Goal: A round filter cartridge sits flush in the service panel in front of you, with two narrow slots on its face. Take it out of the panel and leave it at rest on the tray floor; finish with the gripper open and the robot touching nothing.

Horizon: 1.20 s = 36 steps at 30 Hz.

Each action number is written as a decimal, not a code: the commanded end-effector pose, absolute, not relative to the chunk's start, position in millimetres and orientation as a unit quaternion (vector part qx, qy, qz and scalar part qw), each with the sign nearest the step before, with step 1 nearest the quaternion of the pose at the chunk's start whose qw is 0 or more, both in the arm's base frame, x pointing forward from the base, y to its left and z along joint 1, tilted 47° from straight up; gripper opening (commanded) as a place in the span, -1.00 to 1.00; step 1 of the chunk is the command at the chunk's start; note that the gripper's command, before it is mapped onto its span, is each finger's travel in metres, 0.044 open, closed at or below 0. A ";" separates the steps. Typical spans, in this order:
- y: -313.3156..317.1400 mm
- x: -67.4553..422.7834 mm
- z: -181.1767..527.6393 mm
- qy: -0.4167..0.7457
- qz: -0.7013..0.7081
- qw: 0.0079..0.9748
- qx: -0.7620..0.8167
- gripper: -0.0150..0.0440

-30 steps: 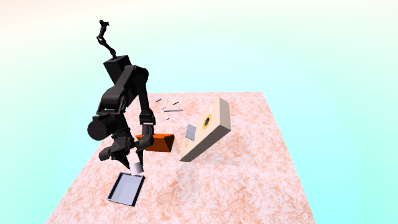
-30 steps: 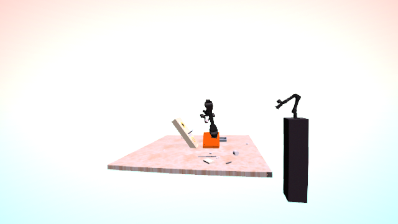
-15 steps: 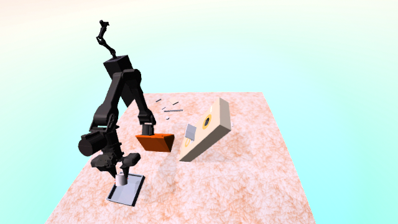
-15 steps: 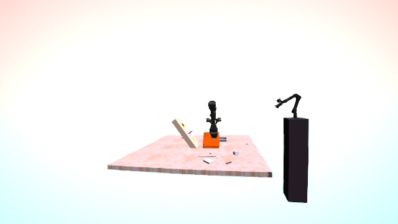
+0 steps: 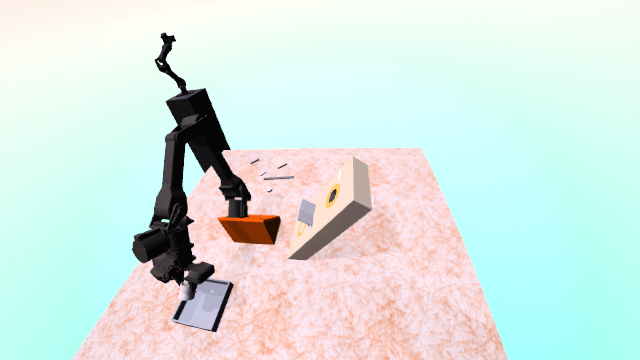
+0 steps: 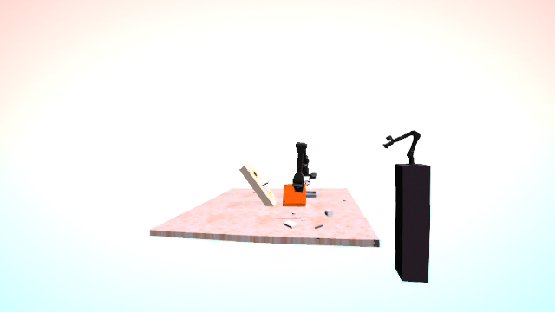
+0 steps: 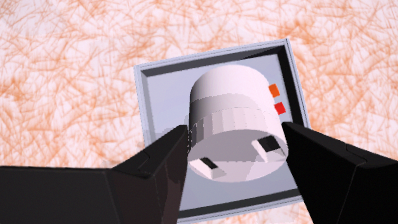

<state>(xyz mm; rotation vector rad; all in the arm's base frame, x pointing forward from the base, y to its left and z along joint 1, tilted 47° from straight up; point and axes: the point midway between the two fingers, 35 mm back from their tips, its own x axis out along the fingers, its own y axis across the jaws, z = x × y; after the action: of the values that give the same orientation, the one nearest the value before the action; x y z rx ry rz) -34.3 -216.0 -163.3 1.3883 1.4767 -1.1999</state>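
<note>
My gripper [image 7: 234, 132] [image 5: 186, 291] is shut on the round white filter cartridge [image 7: 232, 125] [image 5: 185, 291], whose face with two narrow slots points at the wrist camera. I hold the cartridge above the grey tray [image 7: 160, 100] [image 5: 210, 305], over its floor; I cannot tell whether it touches the floor. The tilted beige service panel [image 5: 340, 210] [image 6: 257, 184] stands further back, with an empty round hole ringed in yellow [image 5: 332, 196].
The arm's orange base [image 5: 250, 228] [image 6: 294, 196] stands between tray and panel. A grey square flap [image 5: 306, 212] sticks out of the panel's face. Small loose bits [image 5: 278, 177] [image 6: 290, 224] lie on the table's far side. A black pillar [image 6: 412, 221] stands beside the table.
</note>
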 end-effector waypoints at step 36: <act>-161.7 -43.2 -215.1 0.576 -0.482 0.372 0.546 0.93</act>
<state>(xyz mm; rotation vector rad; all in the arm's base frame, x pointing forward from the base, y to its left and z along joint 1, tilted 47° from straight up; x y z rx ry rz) -43.1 -161.1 -215.0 1.4014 1.4765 -1.2329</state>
